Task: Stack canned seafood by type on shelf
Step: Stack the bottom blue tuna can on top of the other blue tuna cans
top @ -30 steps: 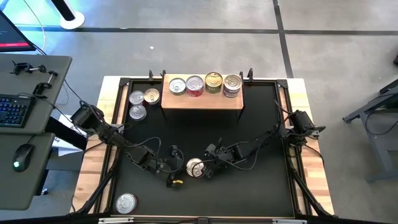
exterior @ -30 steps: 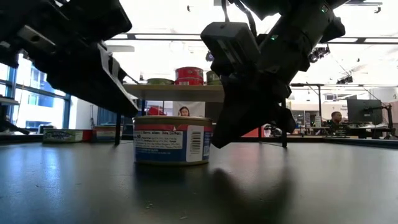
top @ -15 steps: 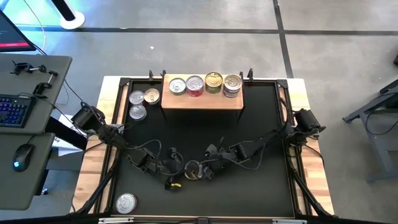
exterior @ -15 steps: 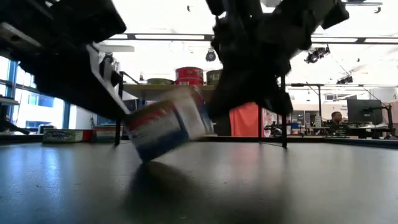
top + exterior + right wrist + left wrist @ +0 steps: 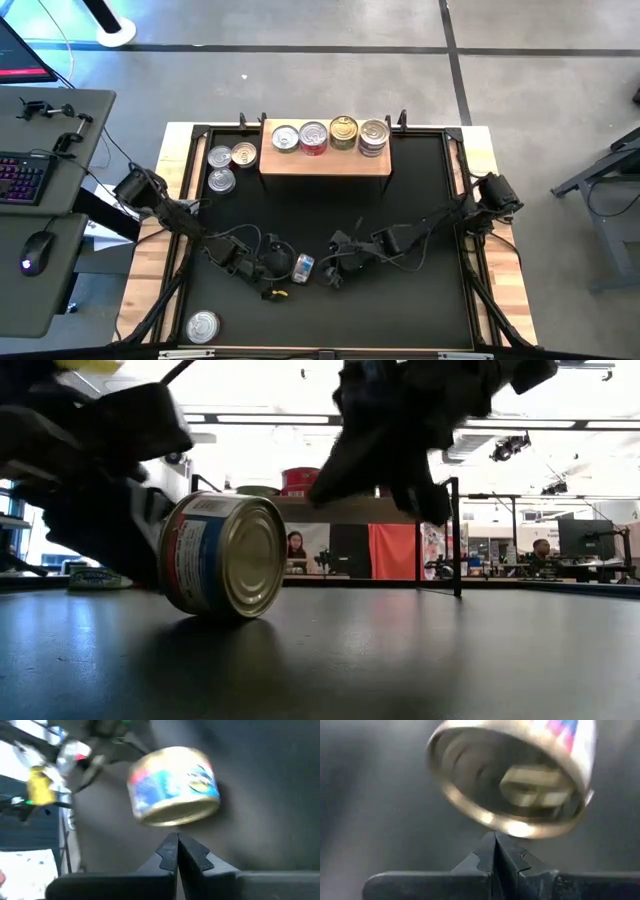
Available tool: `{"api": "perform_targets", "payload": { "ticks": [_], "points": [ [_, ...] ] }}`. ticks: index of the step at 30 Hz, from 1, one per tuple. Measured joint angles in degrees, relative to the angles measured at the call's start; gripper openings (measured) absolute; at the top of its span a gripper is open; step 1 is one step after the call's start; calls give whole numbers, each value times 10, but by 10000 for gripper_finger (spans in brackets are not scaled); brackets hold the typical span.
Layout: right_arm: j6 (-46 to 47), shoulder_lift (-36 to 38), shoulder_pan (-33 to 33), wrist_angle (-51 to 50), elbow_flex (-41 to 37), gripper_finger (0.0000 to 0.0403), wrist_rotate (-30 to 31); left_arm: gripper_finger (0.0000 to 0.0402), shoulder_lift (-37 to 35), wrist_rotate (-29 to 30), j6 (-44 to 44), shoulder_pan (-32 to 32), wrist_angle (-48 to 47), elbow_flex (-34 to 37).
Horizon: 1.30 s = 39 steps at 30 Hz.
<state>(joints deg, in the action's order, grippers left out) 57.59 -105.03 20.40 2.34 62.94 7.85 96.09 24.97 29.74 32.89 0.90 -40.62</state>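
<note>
One blue-labelled can, lettering unreadable

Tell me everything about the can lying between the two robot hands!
The can is a small round flat tin with a blue, white and red label and a shiny metal end. It is tipped on its side on the black mat, its flat end facing the low camera. It lies between the shut left gripper and shut right gripper; neither holds it.
</note>
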Motion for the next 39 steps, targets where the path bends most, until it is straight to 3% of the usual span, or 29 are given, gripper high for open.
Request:
{"api": "perform_targets", "payload": {
  "ticks": [5, 8, 11, 14, 17, 21, 27, 30, 39],
  "points": [
    [-110, 57, -7, 12, 0, 0, -17, 0, -78, 30, 97, 23, -167, 1],
    [-213, 70, -25, 27, 6, 0, -96, 0, -137, 72, 143, 53, -198, 12],
    [-290, 63, -44, -56, 57, 6, -166, 0, -185, 118, 210, 85, -201, 27],
    [-399, 43, -62, -201, 137, 35, -188, 0, -217, 167, 278, 115, -201, 38],
    [-508, 21, -76, -332, 227, 88, -189, 0, -228, 204, 320, 134, -201, 42],
    [-631, -15, -87, -461, 322, 179, -178, 0, -228, 210, 345, 143, -195, 42],
    [-767, -92, -89, -528, 408, 291, -129, 0, -228, 211, 360, 145, -174, 42],
    [-809, -136, -89, -540, 446, 309, -109, 0, -228, 211, 361, 145, -167, 42],
    [-899, -229, -88, -588, 528, 312, -92, 0, -228, 211, 360, 149, -151, 42]
  ]
}}
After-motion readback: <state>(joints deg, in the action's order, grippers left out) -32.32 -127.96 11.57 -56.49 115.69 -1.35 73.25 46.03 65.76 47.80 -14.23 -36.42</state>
